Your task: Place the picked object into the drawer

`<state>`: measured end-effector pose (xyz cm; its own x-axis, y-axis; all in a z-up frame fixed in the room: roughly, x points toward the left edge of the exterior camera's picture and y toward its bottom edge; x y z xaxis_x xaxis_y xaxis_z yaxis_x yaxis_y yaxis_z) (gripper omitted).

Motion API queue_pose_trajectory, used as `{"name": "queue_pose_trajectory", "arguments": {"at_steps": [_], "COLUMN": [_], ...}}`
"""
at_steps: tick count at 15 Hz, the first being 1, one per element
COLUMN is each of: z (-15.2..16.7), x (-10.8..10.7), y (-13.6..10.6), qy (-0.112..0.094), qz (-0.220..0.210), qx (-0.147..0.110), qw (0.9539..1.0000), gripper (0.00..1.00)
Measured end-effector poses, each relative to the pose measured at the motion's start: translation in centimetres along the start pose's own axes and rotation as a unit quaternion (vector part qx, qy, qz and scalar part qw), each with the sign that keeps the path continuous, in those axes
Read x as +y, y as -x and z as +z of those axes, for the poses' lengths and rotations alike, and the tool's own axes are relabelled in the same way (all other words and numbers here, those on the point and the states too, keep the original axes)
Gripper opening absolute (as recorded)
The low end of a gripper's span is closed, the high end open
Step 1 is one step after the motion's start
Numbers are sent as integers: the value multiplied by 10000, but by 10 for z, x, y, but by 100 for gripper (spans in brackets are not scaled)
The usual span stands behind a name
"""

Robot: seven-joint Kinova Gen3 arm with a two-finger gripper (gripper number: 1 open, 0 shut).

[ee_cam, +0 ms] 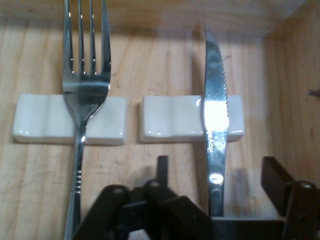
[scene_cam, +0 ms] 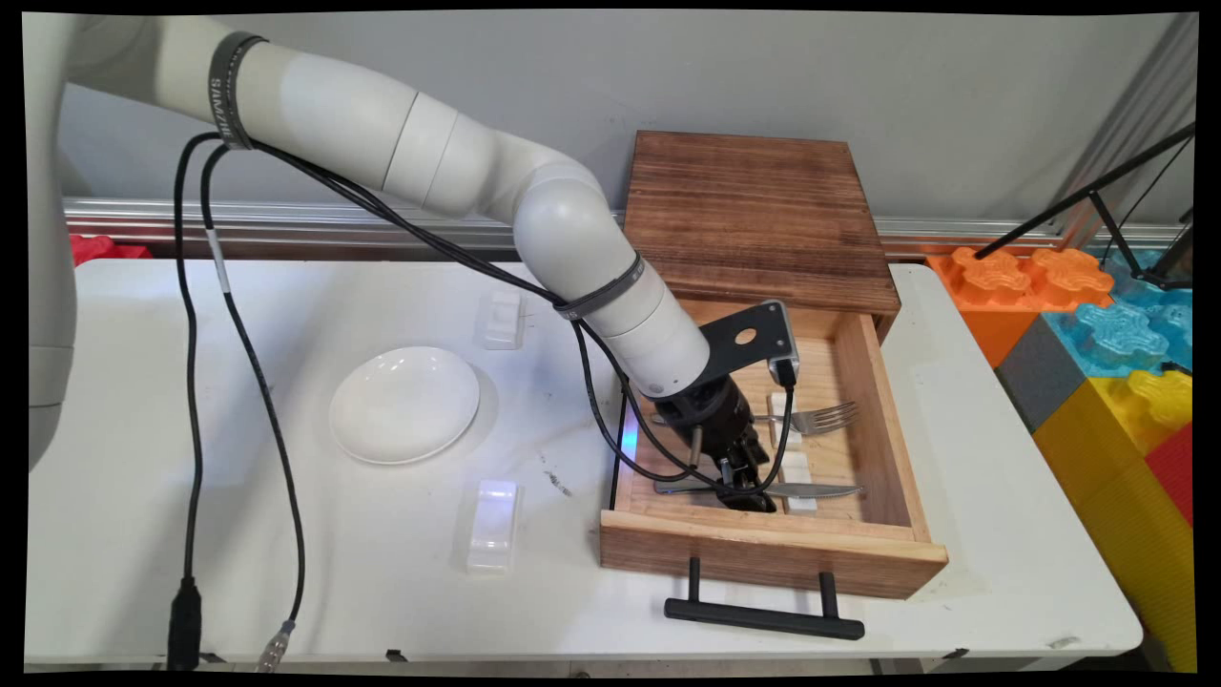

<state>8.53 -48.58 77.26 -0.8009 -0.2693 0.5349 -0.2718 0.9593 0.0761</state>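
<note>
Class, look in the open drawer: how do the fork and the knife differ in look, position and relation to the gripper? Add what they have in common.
1. The fork ends in tines; the knife has a serrated blade.
2. In the main view, the knife lies nearer the drawer front; the fork lies further back.
3. The open gripper straddles the knife's handle; the fork lies outside it.

Shared: both are shiny metal, lie parallel, and each rests across a white rest.

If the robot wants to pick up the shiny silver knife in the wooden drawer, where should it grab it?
Probably by the handle, coming straight down from above. The shiny silver knife lies flat with its blade propped on a small white ceramic rest, so the handle seems lifted slightly off the wooden drawer's floor. The black two-finger gripper hangs open with a finger on either side of the narrow handle.
</note>
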Motion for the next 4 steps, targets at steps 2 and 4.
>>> {"name": "queue_pose_trajectory", "arguments": {"at_steps": [2, 4], "z": [-1, -3], "x": [0, 0], "y": [-1, -2], "qy": [13, 18], "qz": [-10, -25], "qx": [19, 41], "qw": [10000, 10000], "gripper": [100, 100]}}
